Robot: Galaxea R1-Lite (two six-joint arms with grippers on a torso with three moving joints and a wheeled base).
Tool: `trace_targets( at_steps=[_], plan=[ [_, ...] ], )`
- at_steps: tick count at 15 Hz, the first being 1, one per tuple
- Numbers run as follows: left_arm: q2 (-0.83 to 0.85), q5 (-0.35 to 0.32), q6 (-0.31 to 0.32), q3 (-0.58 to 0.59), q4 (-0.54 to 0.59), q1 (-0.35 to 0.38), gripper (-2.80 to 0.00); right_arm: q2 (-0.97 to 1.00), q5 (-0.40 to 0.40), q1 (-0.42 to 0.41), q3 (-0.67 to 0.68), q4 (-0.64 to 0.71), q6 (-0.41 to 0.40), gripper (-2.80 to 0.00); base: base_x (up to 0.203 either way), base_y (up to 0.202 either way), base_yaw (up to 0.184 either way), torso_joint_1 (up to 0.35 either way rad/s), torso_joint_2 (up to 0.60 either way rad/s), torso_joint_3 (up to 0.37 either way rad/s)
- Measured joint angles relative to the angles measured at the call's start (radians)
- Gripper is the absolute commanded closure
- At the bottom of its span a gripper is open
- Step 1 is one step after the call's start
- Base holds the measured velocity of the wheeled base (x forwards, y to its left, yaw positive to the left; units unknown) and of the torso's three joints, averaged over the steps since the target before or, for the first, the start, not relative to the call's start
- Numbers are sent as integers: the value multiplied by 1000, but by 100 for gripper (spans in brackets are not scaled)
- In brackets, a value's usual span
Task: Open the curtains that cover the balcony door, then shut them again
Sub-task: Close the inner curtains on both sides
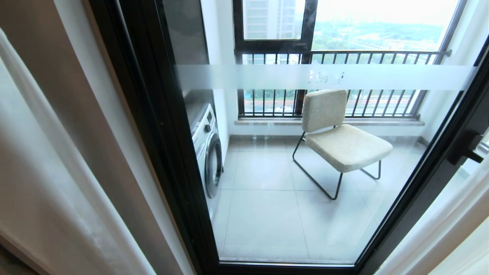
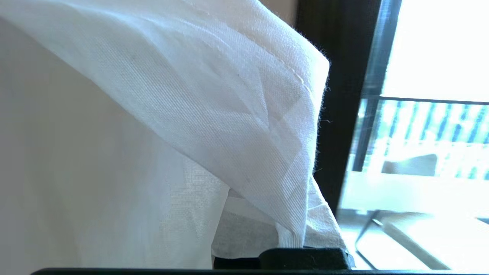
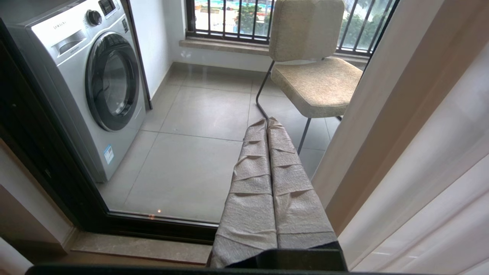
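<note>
On the left of the head view the curtains point(image 1: 57, 160) hang drawn aside: a white sheer in front, a beige drape just behind it, both against the left frame of the door point(image 1: 153, 126). The left tool point(image 2: 290, 244) does not show in the head view. In the left wrist view the sheer is draped over it and bunched down into its closed fingers, so it grips the sheer, close beside the door's black frame.

The door stands uncovered across the middle. Its glass carries a frosted band point(image 1: 324, 76), with a black handle point(image 1: 468, 147) on the right frame. Through the glass, a washer point(image 1: 206, 149) stands at the balcony's left wall, and a chair point(image 1: 340, 133) with a beige cushion and thin black legs sits on the grey tile floor point(image 1: 267, 214) in front of a barred railing point(image 1: 344, 57).

At the right edge more curtain hangs, white folds beside the frame. The right tool point(image 3: 267, 122) has its paper-wrapped fingers pressed together, closed on nothing, pointing toward the glass just beside that right curtain.
</note>
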Motion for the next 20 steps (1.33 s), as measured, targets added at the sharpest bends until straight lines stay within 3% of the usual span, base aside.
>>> trace_targets(
  at_steps=[3, 7, 20],
  plan=[
    [-20, 0, 0, 2, 1, -121, 0, 0, 0, 0, 0, 0, 0, 0, 0, 0, 0, 0, 0, 0],
    [-52, -1, 0, 42, 1, -213, 0, 0, 0, 0, 0, 0, 0, 0, 0, 0, 0, 0, 0, 0],
    [-82, -1, 0, 90, 1, -245, 0, 0, 0, 0, 0, 0, 0, 0, 0, 0, 0, 0, 0, 0]
  ],
)
